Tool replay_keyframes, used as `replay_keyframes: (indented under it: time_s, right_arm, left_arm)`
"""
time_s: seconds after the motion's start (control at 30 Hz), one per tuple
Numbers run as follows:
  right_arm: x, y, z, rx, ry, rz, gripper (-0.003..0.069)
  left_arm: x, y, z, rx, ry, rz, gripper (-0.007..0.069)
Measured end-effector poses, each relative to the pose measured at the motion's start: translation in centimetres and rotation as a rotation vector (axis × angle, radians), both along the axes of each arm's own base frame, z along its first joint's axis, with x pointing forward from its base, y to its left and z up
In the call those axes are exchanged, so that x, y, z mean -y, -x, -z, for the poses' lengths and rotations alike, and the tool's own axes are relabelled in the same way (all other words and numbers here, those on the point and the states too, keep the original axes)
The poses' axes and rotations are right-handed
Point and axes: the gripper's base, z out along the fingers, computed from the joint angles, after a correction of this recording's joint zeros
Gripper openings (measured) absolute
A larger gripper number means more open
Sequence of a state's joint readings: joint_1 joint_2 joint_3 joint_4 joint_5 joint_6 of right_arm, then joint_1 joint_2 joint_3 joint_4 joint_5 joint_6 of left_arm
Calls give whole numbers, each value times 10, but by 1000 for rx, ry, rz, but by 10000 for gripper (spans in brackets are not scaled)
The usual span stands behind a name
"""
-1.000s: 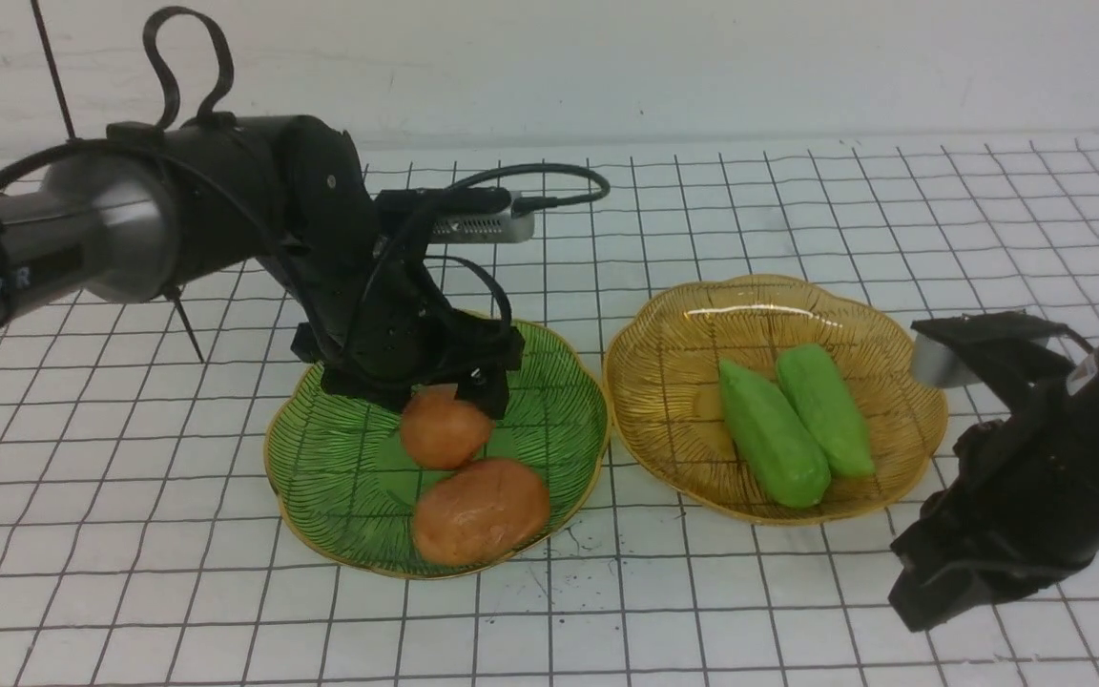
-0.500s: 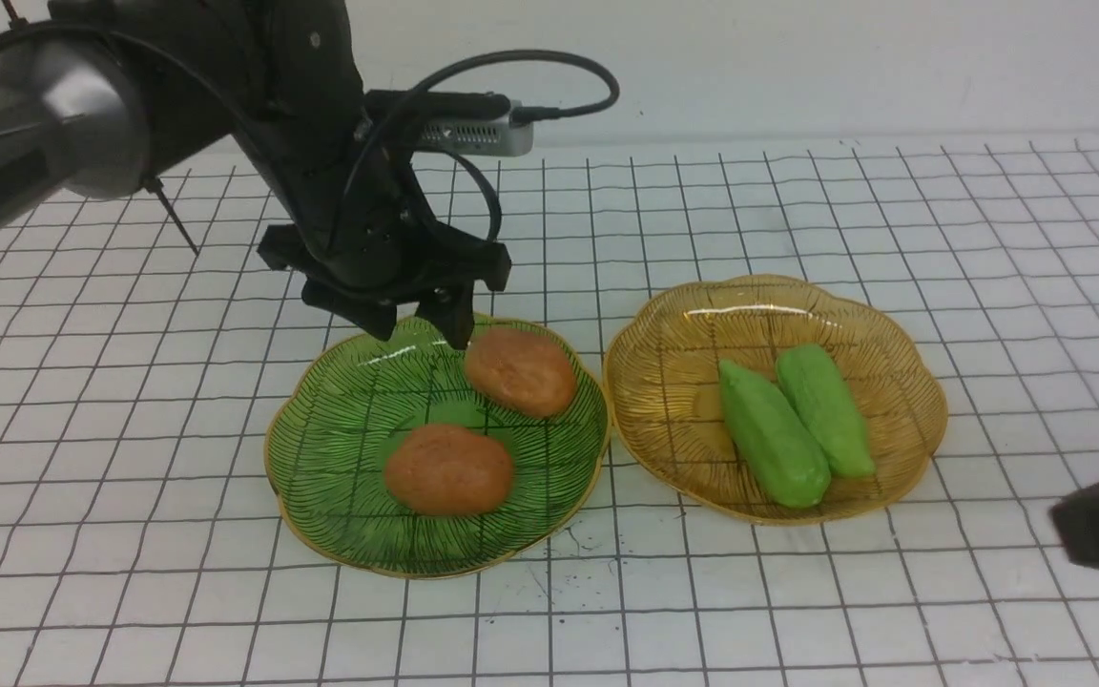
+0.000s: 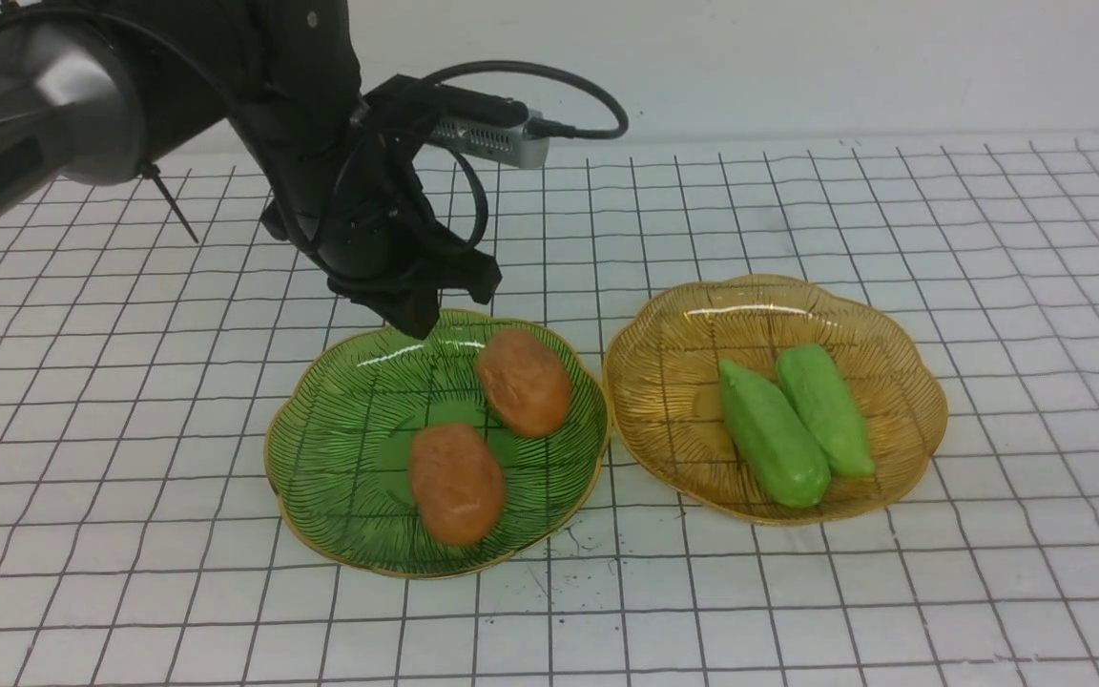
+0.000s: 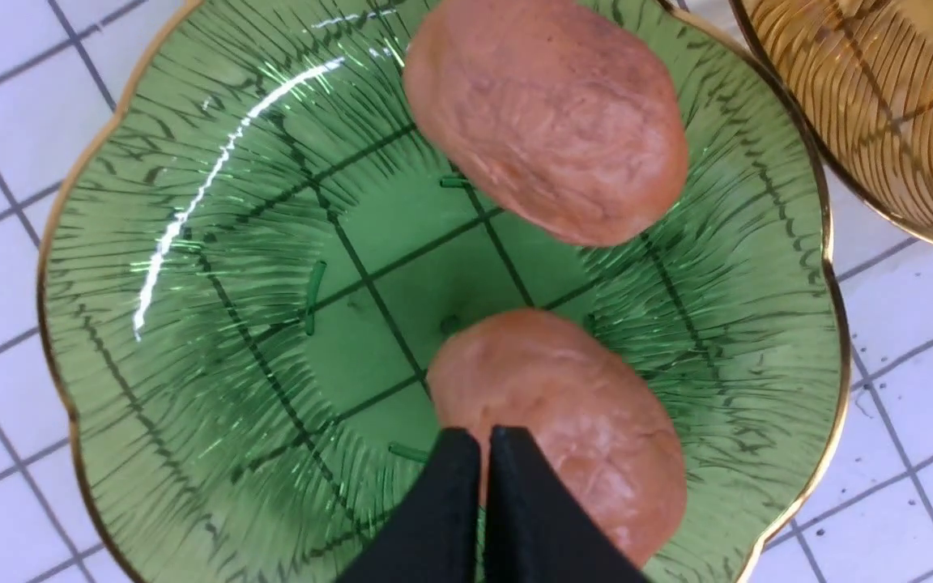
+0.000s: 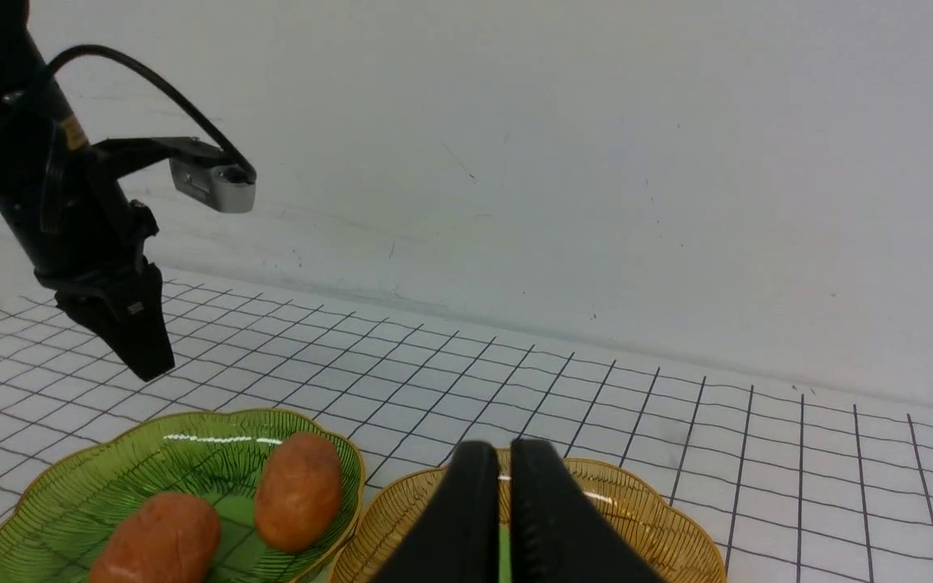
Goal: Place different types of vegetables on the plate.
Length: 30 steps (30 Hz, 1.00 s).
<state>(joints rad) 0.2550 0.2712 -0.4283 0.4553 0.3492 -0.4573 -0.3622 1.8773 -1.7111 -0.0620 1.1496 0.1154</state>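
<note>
Two orange-brown potatoes (image 3: 524,382) (image 3: 456,482) lie apart on the green plate (image 3: 321,515). Two light green cucumbers (image 3: 771,444) (image 3: 826,410) lie side by side on the amber plate (image 3: 683,382). My left gripper (image 3: 416,320) hangs shut and empty high over the green plate. In the left wrist view its tips (image 4: 483,437) are pressed together over one potato (image 4: 572,413), with the other potato (image 4: 547,113) beyond. My right gripper (image 5: 495,453) is shut, raised on the near side of the amber plate (image 5: 653,502), and out of the front view.
Both plates sit side by side, almost touching, on a white table with a black grid (image 3: 798,611). A white wall (image 3: 798,67) closes off the far side. The left arm and its camera cable (image 3: 530,72) hang over the left side of the table.
My left gripper let go of a potato on the green plate, rose and shut. Both potatoes shifted on the plate. My right arm pulled back out of the front view.
</note>
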Motion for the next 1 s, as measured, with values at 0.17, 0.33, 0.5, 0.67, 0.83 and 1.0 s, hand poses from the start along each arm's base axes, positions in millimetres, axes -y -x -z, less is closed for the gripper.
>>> replay_keyframes:
  time_s: [0.17,0.33,0.5,0.67,0.83,1.0]
  right_arm:
    - [0,0,0,4,-2,2,15]
    - [0,0,0,5,-2,3,15]
    - [0,0,0,7,-3,4,15]
    - [1,0,5,7,-19,10,15]
    - [4,8,42,10,-11,23,15]
    - [11,12,100,-3,121,120,15]
  left_arm:
    - [-1,1,0,-14,-8,6,-8]
    - [-5,1,-6,-5,-70,38,-8]
    - [-10,1,-41,99,-91,36,-8]
    - [-19,22,-88,222,-62,30,-8]
    - [-29,47,-121,296,-42,30,-8]
    - [-33,58,-134,329,-30,27,-8]
